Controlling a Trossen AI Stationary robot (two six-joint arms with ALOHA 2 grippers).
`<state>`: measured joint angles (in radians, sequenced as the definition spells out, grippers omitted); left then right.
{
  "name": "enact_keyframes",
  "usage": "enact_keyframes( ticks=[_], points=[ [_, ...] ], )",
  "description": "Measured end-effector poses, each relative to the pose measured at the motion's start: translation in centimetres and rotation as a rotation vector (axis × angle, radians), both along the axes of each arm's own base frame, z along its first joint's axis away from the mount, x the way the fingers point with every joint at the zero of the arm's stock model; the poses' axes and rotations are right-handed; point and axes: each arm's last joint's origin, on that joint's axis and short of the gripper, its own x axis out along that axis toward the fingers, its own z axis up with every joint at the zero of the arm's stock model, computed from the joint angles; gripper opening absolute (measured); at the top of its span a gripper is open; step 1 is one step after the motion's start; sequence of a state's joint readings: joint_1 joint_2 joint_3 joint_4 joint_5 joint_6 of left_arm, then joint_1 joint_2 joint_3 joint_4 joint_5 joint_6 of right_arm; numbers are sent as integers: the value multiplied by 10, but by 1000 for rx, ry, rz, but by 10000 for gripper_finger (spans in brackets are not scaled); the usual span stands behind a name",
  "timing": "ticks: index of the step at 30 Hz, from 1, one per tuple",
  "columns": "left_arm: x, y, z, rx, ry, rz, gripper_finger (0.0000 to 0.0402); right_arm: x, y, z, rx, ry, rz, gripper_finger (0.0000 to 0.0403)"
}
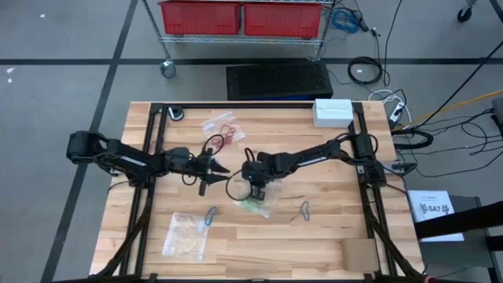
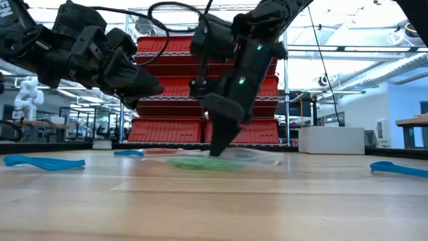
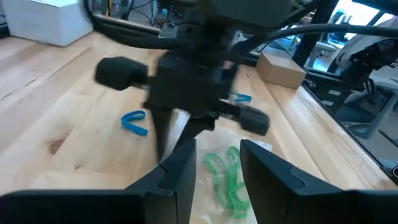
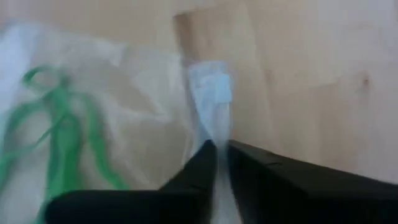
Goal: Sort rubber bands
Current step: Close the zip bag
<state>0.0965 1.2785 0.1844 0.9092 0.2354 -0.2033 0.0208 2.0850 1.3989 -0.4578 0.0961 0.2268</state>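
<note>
A clear plastic bag holding green rubber bands lies flat on the table's middle. My right gripper points down at it and is shut on the bag's plastic. My left gripper hovers open just left of it, above the table, and touches nothing. It faces the green bands. One blue rubber band lies loose near the front, and another lies to the right. Red rubber bands lie on a second clear bag toward the far edge. My right gripper pinches a bunched fold of the clear bag between its two fingers, beside the green bands. It comes from above, pointing down, with its fingertips at the table. The bag still lies flat on the wood.
A third clear bag lies near the front left. A white box sits at the far right and a cardboard piece at the near right. A black cable loops beside my right gripper. Bare wood lies along the table's front.
</note>
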Motion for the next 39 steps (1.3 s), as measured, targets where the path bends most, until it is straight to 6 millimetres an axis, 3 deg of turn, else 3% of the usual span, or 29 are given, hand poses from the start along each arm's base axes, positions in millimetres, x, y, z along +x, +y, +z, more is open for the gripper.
enact_keyframes(
  ticks=[3,6,15,28,39],
  points=[
    [0,0,0,2,-2,4,130,-4,9,12,-58,-12,23,9],
    [0,0,0,2,-3,4,130,-6,18,30,-97,-63,35,9],
    [0,0,0,8,-1,7,130,-18,54,54,-234,-106,60,2],
    [1,-12,0,26,-6,-64,130,-22,69,61,-348,-144,17,1],
    [12,-16,14,-119,-31,-10,130,-10,77,92,-404,-234,27,0]
  ],
)
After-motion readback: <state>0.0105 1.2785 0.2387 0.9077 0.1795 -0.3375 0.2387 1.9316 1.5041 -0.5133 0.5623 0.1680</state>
